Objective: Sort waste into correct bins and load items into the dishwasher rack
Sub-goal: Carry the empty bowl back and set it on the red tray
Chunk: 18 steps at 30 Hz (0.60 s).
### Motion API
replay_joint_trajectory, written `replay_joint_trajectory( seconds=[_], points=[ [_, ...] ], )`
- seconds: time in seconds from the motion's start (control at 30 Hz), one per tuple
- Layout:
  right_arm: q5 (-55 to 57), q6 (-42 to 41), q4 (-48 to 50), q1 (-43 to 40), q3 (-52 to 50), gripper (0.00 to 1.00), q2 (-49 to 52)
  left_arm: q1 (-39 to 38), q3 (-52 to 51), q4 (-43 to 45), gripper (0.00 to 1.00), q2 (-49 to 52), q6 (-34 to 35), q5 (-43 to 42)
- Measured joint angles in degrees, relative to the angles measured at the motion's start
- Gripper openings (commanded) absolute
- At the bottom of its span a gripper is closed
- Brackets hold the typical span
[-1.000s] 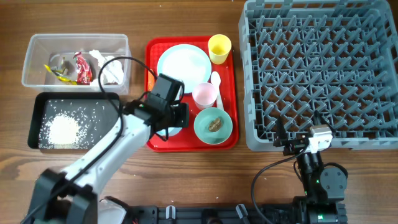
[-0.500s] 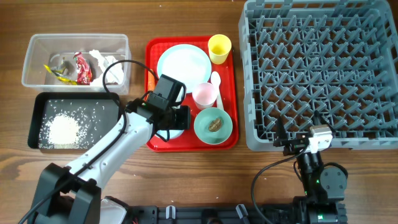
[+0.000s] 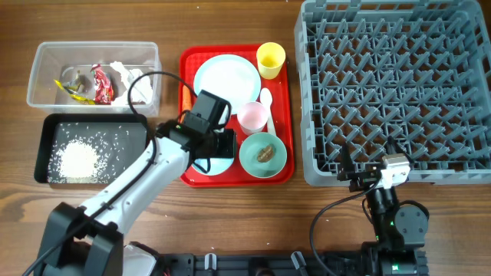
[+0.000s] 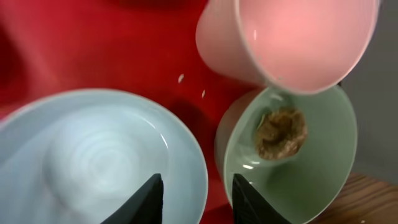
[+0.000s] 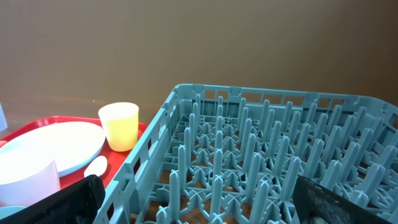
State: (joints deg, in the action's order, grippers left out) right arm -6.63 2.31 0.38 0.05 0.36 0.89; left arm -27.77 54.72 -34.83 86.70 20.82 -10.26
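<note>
Bearing grey dishwasher rack [image 3: 391, 92]: wooden table [image 3: 253, 215].

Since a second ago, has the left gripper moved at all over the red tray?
Yes, slightly: the left gripper has edged toward the near side of the red tray.

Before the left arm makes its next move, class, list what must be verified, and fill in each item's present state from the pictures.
1. Left jaws clear of the empty bowl: ok, open astride its rim, not pinching it.
2. Food lump out of the second bowl: not ok, it lies inside.
3. Red tray free of rice: not ok, two rice grains lie on it.
4. Pink cup empty: ok.
5. Right jaws open, holding nothing: ok.
6. Dishwasher rack loaded: not ok, no dishes in it.
</note>
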Motion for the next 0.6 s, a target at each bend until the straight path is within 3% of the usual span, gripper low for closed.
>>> replay_joint_trajectory(
  seconds=[0.03, 0.1, 0.13, 0.17, 0.4, 0.47, 0.5, 0.53, 0.6],
  points=[
    [-0.02, 0.0, 0.0, 0.0, 0.0, 1.0, 0.0, 0.42, 1.07, -0.04, 0.44, -0.35, -0.11, 0.17],
    [0.0, 0.0, -0.02, 0.0, 0.0, 1.0, 0.0, 1.42, 3.56, 0.04, 0.64, -1.73, -0.44, 1.05],
    [-0.02, 0.0, 0.0, 0.0, 0.0, 1.0, 0.0, 1.99, 4.9, 0.04, 0.77, -2.47, -0.22, 1.81],
    [-0.02, 0.0, -0.02, 0.0, 0.0, 1.0, 0.0, 2.73, 6.32, 0.15, 1.0, -3.21, -0.83, 2.43],
    [-0.02, -0.02, 0.0, 0.0, 0.0, 1.0, 0.0, 8.76, 9.77, 6.25, 0.99, -4.59, -3.96, 4.9],
    [-0.02, 0.0, 0.0, 0.0, 0.0, 1.0, 0.0, 9.6, 9.77, 8.24, 0.81, -4.59, -4.2, 4.9],
    [-0.02, -0.02, 0.0, 0.0, 0.0, 1.0, 0.0, 9.94, 9.79, 8.76, 0.64, -4.59, -4.17, 4.9],
    [-0.02, -0.02, -0.02, 0.0, 0.0, 1.0, 0.0, 10.25, 9.79, 9.01, 0.57, -4.59, -4.42, 4.98],
    [-0.02, -0.02, 0.0, 0.0, 0.0, 1.0, 0.0, 10.38, 9.79, 9.57, 0.57, -4.59, -4.63, 5.27]
  ],
)
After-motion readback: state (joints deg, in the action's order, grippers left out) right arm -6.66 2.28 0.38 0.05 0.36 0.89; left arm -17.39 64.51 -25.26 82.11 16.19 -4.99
